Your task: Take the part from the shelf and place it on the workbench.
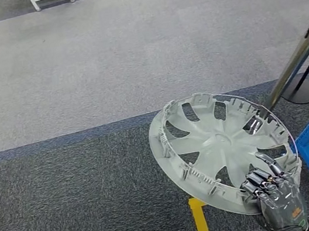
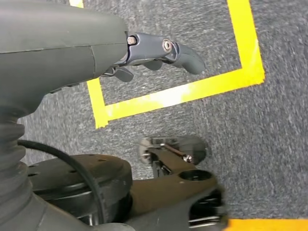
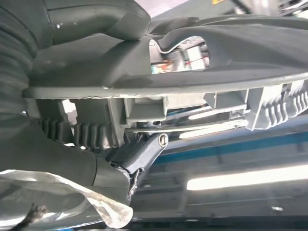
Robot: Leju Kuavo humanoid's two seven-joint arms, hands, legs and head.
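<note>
Head view: lighting is even and diffuse, moderately bright, with no hard shadows on the grey carpet [image 1: 91, 72]. The pale wheel cover [image 1: 221, 146] is sharp, with slight softness toward the frame edges. A chrome post [image 1: 296, 62] carries a bright highlight.

Left wrist view: the carpet and yellow floor tape [image 2: 174, 96] show motion blur; the near dark parts are soft and in shade.

Right wrist view: dim and backlit. A blown-out white streak of light [image 3: 247, 175] lies across the blurred background; the wheel cover's underside is in shadow.
</note>
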